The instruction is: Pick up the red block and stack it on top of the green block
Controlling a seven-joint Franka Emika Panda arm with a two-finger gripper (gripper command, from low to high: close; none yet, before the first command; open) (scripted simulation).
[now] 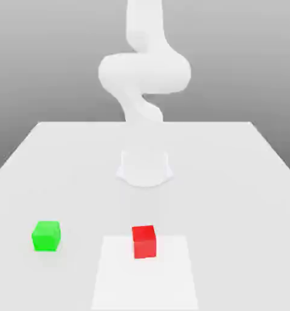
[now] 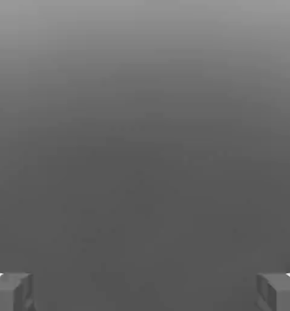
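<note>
The arm (image 1: 144, 73) runs out past the exterior view's top edge. In the hand view, the two fingertips (image 2: 10, 291) are cut off by the picture's edge.

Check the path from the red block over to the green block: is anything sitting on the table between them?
Nothing visible does. In the exterior view the red block sits on a lighter square patch of the table, and the green block stands apart toward the exterior view's left, with bare tabletop between them.
</note>
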